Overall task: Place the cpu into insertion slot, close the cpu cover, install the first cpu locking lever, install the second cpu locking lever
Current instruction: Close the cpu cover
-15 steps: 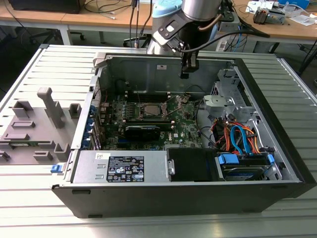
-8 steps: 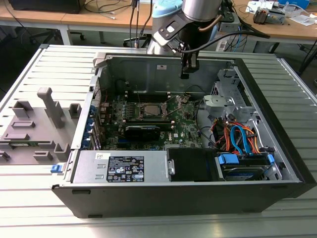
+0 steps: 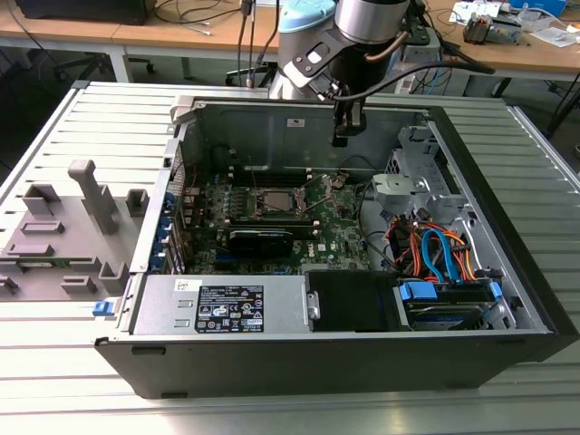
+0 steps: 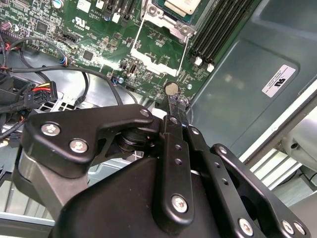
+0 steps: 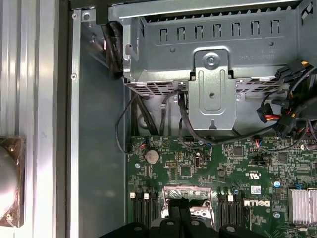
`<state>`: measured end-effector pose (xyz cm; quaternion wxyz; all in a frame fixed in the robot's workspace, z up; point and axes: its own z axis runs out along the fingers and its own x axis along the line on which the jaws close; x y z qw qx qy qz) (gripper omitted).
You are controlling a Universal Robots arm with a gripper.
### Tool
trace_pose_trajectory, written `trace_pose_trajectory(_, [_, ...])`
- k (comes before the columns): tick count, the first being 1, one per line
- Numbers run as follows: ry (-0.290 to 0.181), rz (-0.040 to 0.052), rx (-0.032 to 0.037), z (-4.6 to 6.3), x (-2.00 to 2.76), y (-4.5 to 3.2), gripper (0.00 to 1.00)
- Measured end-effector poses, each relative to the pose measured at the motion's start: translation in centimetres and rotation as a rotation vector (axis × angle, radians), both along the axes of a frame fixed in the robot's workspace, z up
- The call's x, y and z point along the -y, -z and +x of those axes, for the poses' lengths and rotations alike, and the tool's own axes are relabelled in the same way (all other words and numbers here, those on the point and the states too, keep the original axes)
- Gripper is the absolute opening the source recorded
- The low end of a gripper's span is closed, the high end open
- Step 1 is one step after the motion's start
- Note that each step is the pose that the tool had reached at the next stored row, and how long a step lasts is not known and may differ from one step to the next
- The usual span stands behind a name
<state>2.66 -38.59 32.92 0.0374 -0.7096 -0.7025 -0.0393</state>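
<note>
An open computer case [image 3: 535, 317] lies on the desk [image 3: 36, 381]. It carries a white label [image 3: 295, 122] on the far wall and a black printed label [image 3: 227, 306] on the near grey box. The cpu [image 4: 182, 5] rests in the insertion slot [image 3: 259, 203], and the cpu cover [image 4: 168, 25] is folded open beside it. The gripper [image 3: 341, 138] hangs to the exterior view's right of the slot. Its jaws are pressed together on nothing, near a coin battery [image 4: 171, 88].
</note>
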Motion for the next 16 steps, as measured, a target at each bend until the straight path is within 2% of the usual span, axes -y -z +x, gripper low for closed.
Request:
trace_pose_trajectory(1, [0.000,0.0001,0.0000,0.28,0.00,0.28,0.11])
trace_pose_trajectory(16, [0.000,-0.0008,0.0001,0.49,0.01,0.93,0.11])
